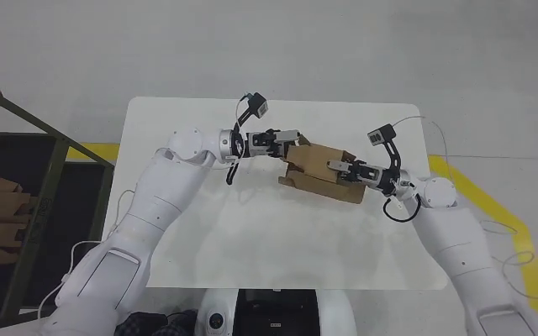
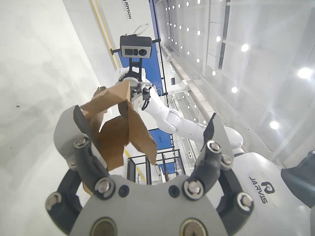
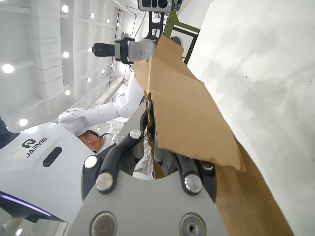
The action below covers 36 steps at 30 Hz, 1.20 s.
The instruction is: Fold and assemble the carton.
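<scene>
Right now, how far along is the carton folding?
Done: the brown cardboard carton is partly opened up, not flat, over the white table. In hand: the right hand pinches one edge, while the left hand sits open at the opposite end, a loose flap beside one finger. Left: the flaps stick out unfolded and no closed box is formed.

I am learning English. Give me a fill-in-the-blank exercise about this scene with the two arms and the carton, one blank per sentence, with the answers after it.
1. The colour of the carton is ____.
2. The left gripper has its jaws ____.
3. The right gripper has its jaws shut on the ____.
4. The table under the arms is ____ in colour.

Missing words: brown; open; carton; white.
</scene>
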### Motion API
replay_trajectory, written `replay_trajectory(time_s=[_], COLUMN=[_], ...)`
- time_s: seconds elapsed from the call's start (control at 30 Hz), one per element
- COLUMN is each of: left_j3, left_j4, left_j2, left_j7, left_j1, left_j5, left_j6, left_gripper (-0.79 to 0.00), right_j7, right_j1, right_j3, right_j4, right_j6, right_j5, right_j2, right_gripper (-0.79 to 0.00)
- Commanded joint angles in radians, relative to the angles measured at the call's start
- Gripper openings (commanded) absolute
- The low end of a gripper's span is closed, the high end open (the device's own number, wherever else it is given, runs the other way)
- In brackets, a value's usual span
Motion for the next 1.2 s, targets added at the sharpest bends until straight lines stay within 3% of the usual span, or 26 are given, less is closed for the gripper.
replay_trajectory(time_s=[0.0, 0.67, 1.17], left_j3=[0.001, 0.034, 0.062], left_j4=[-0.009, -0.056, -0.028], left_j2=[0.000, -0.007, -0.020], left_j7=[0.000, -0.020, -0.017], left_j1=[0.006, 0.016, -0.011], left_j5=[0.000, -0.001, -0.007], left_j6=[0.003, 0.028, 0.022], left_gripper=[0.000, 0.000, 0.000], right_j7=[-0.006, -0.105, -0.161], right_j1=[0.003, 0.034, 0.040], right_j3=[0.004, 0.002, 0.008], right_j4=[0.006, 0.065, 0.076], right_j6=[-0.006, -0.024, -0.029], right_j5=[0.001, -0.004, -0.003], right_j2=[-0.001, -0.022, -0.035], right_gripper=[-0.785, -0.785, -0.785])
